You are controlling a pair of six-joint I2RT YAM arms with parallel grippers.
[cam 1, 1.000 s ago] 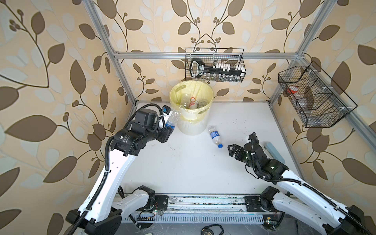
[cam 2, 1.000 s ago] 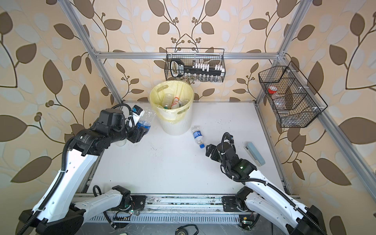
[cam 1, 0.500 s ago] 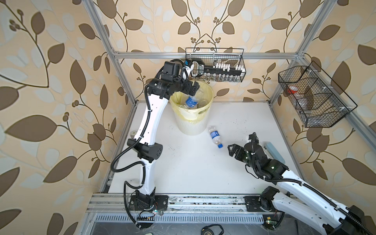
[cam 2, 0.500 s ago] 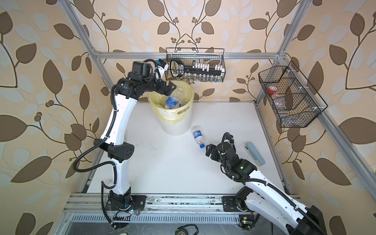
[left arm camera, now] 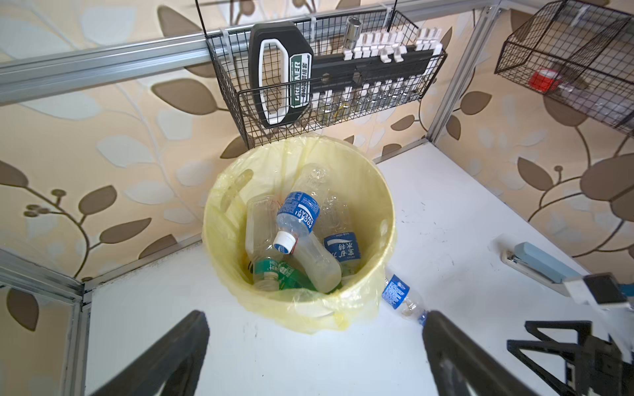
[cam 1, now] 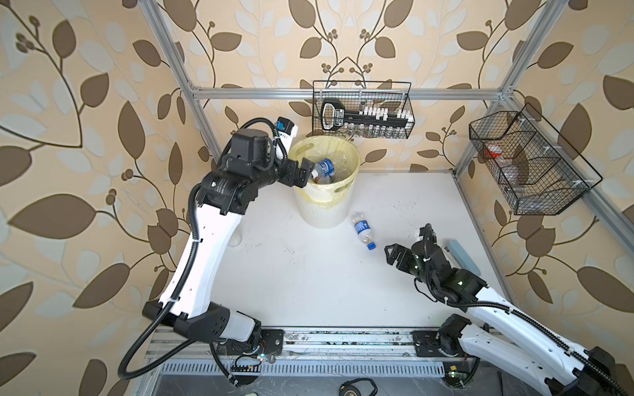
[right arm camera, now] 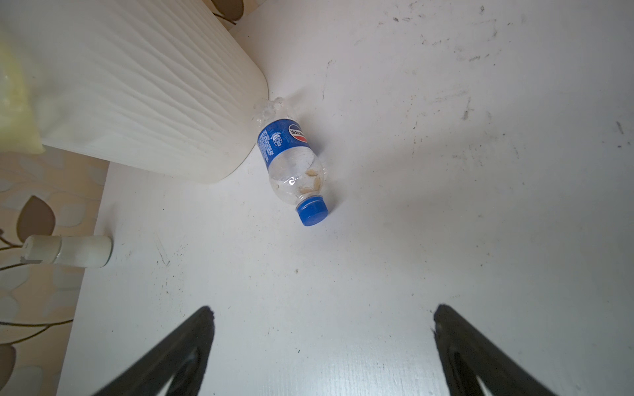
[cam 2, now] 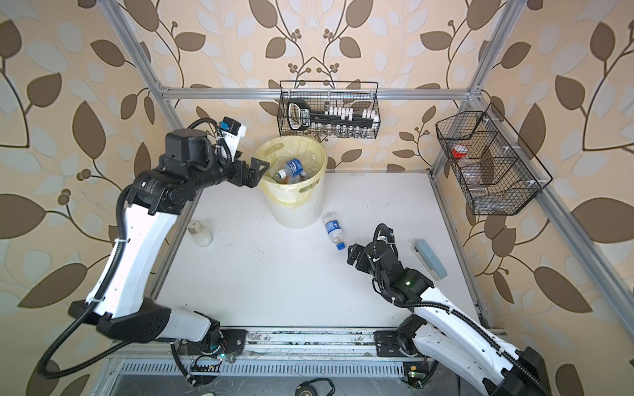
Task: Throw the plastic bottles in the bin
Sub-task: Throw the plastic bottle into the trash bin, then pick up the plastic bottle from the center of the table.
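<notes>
The left gripper [cam 1: 303,170] is hanging at the rim of the bin [cam 1: 322,214] with its jaws spread wide and nothing between them. Just ahead of its fingertips [left arm camera: 197,320] and a little below, the bin's yellow-lined mouth is showing a pile of plastic bottles. A clear bottle with a blue label and white cap [left arm camera: 297,214] is lying on top, with a green bottle [left arm camera: 278,271] and another blue-labelled bottle [left arm camera: 343,247] under it.

The right gripper [cam 2: 353,254] is hovering low over the table [cam 2: 274,281], also gaping wide and gripping nothing. Straight out in front of its fingers [right arm camera: 202,319], a short way off, the last bottle [right arm camera: 287,156] is lying on its side. Its blue cap is pointing back toward the gripper and its base is touching, or nearly touching, the foot of the bin, which is standing beyond it. Both top views are showing this bottle apart from the gripper. A blue stapler [cam 2: 429,259] is lying near the outer side of the right gripper's wrist.
</notes>
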